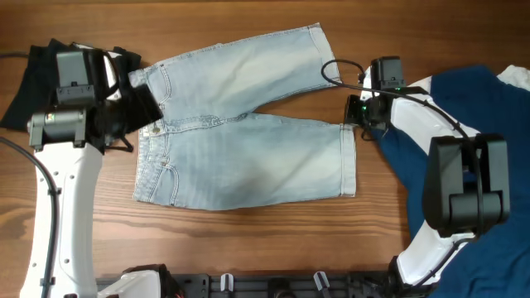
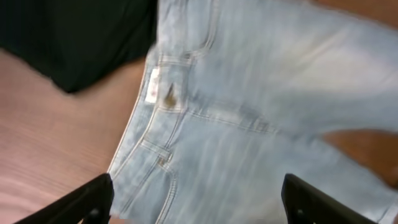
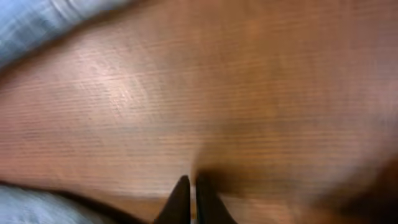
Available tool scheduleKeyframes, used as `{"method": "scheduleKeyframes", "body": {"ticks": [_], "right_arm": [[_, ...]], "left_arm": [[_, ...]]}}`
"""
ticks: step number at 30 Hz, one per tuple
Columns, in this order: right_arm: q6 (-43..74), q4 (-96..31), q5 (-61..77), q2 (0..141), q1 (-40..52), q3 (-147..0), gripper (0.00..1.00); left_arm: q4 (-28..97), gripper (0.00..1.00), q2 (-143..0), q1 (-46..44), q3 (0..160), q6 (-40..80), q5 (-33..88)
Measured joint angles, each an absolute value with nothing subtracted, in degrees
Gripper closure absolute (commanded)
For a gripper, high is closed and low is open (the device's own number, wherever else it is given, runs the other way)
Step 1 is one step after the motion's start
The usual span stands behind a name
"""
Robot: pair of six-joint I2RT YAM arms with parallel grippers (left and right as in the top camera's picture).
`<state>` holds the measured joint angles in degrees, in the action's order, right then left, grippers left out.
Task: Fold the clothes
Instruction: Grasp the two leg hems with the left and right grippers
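Observation:
Pale-blue denim shorts [image 1: 248, 132] lie flat on the table, waistband to the left and both legs spread to the right. They fill the left wrist view [image 2: 261, 112]; a leg edge shows in the right wrist view [image 3: 43, 25]. My left gripper [image 1: 137, 112] is open over the waistband, its fingers [image 2: 196, 202] wide apart with nothing between them. My right gripper [image 1: 358, 112] is shut and empty over bare wood between the two leg hems; its fingertips [image 3: 189, 199] are pressed together. A black garment [image 1: 29, 83] lies at the far left and a navy one [image 1: 480, 124] at the right.
The wooden table [image 1: 248, 240] shows in front of the shorts. A white cloth corner [image 1: 515, 76] lies on the navy garment at the far right. The black garment also shows at the top left of the left wrist view [image 2: 74, 37].

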<state>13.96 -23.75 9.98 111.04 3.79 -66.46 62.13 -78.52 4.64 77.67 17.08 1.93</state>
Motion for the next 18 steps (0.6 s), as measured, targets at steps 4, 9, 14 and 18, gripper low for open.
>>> {"method": "scheduleKeyframes", "body": {"ticks": [4,9,14,18], "right_arm": [[14.5,-22.8,11.0,111.1,0.1,-67.5,0.54],[13.4,-41.6,20.8,96.8,-4.5,-68.8,0.39],[14.3,-56.6,23.3,87.9,-4.5,-68.6,0.38],[14.8,-56.2,23.6,88.1,-4.4,-60.5,0.35]], "left_arm": [[66.5,0.0,-78.6,4.6,77.6,17.6,0.9],[64.2,0.46,-79.0,7.8,65.0,27.5,-3.4],[56.4,0.53,-84.1,13.4,49.5,33.0,-1.6],[50.4,0.63,-89.5,14.0,45.1,33.9,-0.7]]}}
